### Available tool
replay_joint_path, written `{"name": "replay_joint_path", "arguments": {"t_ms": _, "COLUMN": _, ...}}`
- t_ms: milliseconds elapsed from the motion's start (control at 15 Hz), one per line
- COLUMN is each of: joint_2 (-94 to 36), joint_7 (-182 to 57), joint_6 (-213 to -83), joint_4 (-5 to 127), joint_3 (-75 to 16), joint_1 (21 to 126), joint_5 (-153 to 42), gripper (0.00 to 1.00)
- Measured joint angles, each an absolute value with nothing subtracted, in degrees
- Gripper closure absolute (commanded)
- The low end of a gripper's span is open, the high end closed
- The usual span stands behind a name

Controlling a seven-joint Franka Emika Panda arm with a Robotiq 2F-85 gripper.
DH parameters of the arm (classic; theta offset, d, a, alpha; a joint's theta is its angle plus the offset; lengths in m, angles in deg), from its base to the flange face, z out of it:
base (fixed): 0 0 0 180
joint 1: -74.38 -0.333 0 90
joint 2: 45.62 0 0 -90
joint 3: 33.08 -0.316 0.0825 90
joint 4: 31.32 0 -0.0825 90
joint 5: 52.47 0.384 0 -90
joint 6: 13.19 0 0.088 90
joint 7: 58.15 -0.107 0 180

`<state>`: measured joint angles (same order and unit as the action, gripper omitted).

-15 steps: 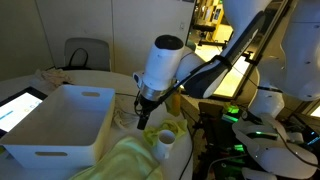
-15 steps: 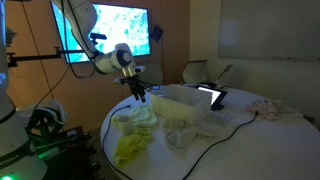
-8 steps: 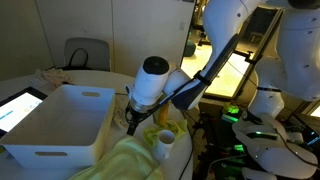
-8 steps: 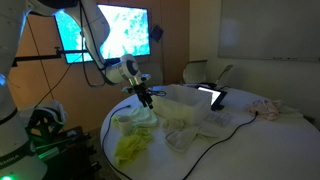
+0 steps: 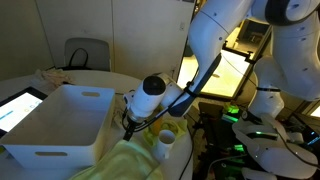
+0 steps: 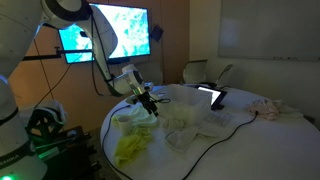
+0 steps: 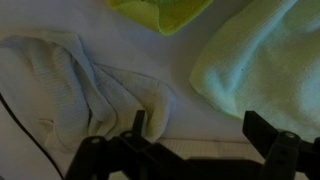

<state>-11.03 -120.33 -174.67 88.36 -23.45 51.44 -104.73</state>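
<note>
fingers (image 7: 262, 135) spread wide, nothing held, low over the tabletop (image 7: 215, 110) just beside the bin (image 5: 60, 120). nearest thing: crumpled white cloth (image 7: 75, 80), lying on the tabletop, folded edge right at one finger; pale green towel (image 7: 265, 60) apart on the other side, yellow cloth (image 7: 160, 10) beyond. gap between the fingers is mostly bare tabletop. my read: shift sideways so a thick fold sits centred, drop straight down until the tips nearly graze the surface, then pinch the fold, not a single layer. keep clear of the green towel and the cup (image 5: 164, 142)
</note>
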Motion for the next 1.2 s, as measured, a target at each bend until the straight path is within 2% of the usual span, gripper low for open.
{"name": "replay_joint_path", "arguments": {"t_ms": 667, "joint_2": -0.8, "joint_7": -127.6, "joint_6": -183.5, "joint_4": 83.7, "joint_3": -18.6, "joint_1": 48.8, "joint_5": -110.2, "gripper": 0.0}}
{"name": "replay_joint_path", "arguments": {"t_ms": 1200, "joint_2": 2.1, "joint_7": -128.3, "joint_6": -186.6, "joint_4": 81.8, "joint_3": -17.8, "joint_1": 48.8, "joint_5": -110.2, "gripper": 0.01}}
